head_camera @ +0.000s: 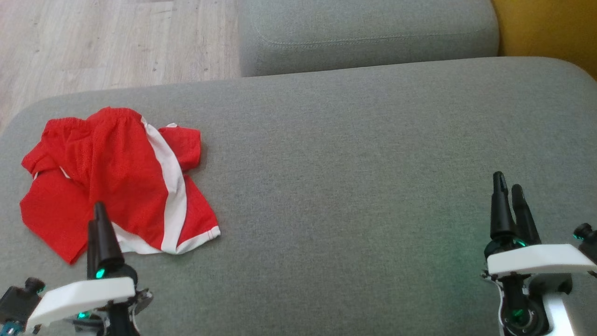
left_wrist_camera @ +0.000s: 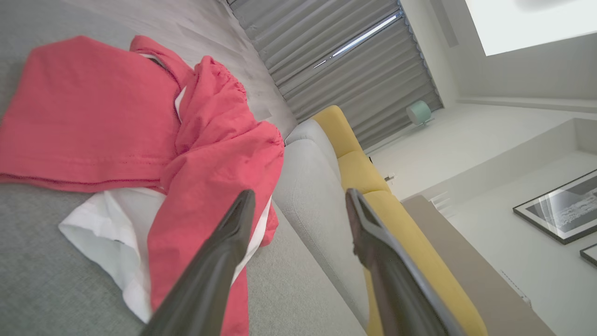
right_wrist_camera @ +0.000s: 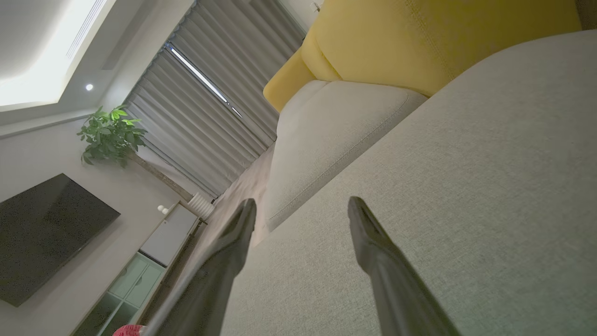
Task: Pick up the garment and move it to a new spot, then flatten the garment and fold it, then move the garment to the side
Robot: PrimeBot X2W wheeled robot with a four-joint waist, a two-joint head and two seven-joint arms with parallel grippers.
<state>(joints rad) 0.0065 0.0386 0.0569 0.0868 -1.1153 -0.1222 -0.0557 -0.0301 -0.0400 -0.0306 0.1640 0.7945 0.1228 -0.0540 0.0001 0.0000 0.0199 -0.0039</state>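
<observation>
A pair of red shorts with white stripes (head_camera: 116, 177) lies crumpled on the left part of the grey sofa seat (head_camera: 350, 177). My left gripper (head_camera: 97, 212) stands open at the lower left, its tips over the near hem of the shorts, nothing held. In the left wrist view the shorts (left_wrist_camera: 140, 130) spread to the left of my left gripper (left_wrist_camera: 298, 198), whose left finger overlaps the cloth. My right gripper (head_camera: 508, 182) is open at the lower right, far from the shorts, above bare cushion; in its own view the right gripper (right_wrist_camera: 301, 205) has only grey fabric between its fingers.
A second grey cushion (head_camera: 368, 32) lies beyond the seat, with a yellow cushion (head_camera: 550, 28) at the far right. Pale wooden floor (head_camera: 107, 42) shows at the upper left, past the seat's rounded edge. Much bare seat lies between the two grippers.
</observation>
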